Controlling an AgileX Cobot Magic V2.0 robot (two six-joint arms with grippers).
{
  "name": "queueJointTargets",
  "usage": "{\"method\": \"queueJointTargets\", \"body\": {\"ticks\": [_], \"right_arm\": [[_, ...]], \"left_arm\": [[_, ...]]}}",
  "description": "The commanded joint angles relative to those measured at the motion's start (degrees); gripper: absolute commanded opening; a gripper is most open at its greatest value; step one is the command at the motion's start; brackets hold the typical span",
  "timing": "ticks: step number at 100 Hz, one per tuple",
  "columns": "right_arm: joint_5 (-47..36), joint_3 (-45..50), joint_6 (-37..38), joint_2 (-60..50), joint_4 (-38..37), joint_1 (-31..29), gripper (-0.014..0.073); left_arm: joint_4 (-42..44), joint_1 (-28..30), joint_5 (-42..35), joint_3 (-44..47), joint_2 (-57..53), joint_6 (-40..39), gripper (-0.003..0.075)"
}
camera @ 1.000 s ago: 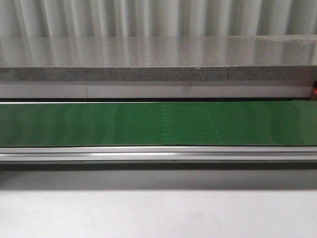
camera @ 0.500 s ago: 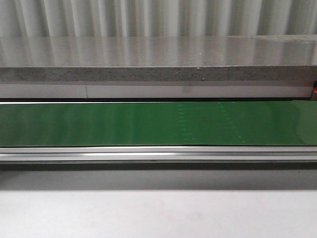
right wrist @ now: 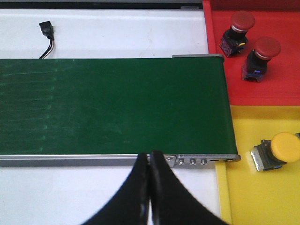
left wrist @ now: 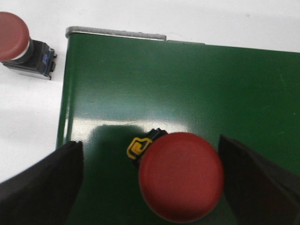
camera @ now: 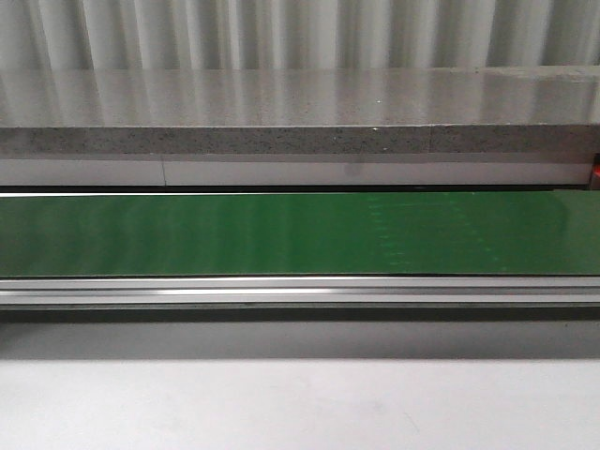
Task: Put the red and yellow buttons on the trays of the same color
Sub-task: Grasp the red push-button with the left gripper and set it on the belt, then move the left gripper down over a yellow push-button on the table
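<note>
A red button (left wrist: pixel 181 182) stands on the green belt (left wrist: pixel 187 93) between the fingers of my left gripper (left wrist: pixel 150 143), which is open and touches nothing. A second red button (left wrist: pixel 16 42) lies on the white table beside the belt's end. In the right wrist view, two red buttons (right wrist: pixel 239 26) (right wrist: pixel 262 54) sit on the red tray (right wrist: pixel 281 89), and a yellow button (right wrist: pixel 281 150) lies on the yellow tray (right wrist: pixel 262 197). My right gripper (right wrist: pixel 150 157) is shut and empty, over the belt's metal rail. Neither gripper shows in the front view.
The green conveyor belt (camera: pixel 281 234) runs across the front view with an aluminium rail (camera: pixel 300 291) along its near side and a grey stone ledge (camera: pixel 300 112) behind. A black cable plug (right wrist: pixel 46 33) lies on the white table beyond the belt.
Faint marks on the belt's surface have drifted to the right in the front view. Nothing else there has moved.
</note>
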Motion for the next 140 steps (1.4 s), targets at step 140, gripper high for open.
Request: {"method": "queueJointTargets", "body": {"ticks": [140], "right_arm": [[-3.4,-1.5,-0.5,-0.3,-0.2,0.1,-0.0067]], "left_arm": [[-0.2,20.9,-9.3,-8.5,11.1,-3.4,0.0628]]}}
